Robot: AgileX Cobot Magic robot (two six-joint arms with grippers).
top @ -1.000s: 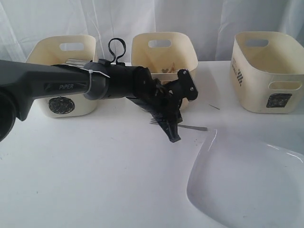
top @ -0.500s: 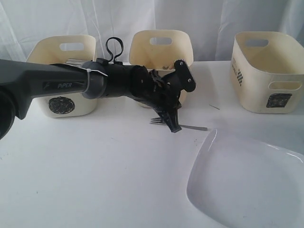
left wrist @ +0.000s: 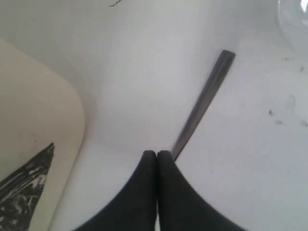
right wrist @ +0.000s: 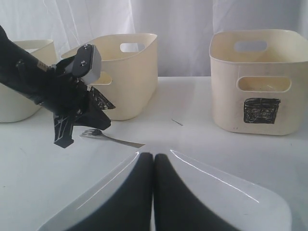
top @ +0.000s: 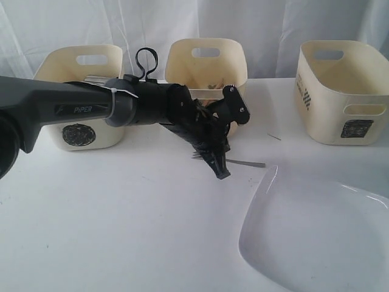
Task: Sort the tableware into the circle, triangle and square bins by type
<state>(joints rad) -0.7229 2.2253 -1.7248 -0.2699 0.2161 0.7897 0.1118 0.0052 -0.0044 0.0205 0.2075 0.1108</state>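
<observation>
One closed left end effector (left wrist: 157, 154) perhaps touches the metal fork (left wrist: 207, 94).

Three bins stand in a row along the back of the tabletop (top: 109, 231): circle bin (top: 97, 137) left, triangle bin (top: 206, 70) middle, square bin (top: 334, 91) right. The fork (top: 250, 163) lies on the tabletop before the triangle bin, with the plate (top: 316, 243) nearer the front, to its right. The left hand (top: 221, 173) hangs over the fork's tined end.

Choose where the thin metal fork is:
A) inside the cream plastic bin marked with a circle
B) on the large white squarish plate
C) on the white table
C: the thin metal fork lies on the bare white table, outside every bin.
</observation>
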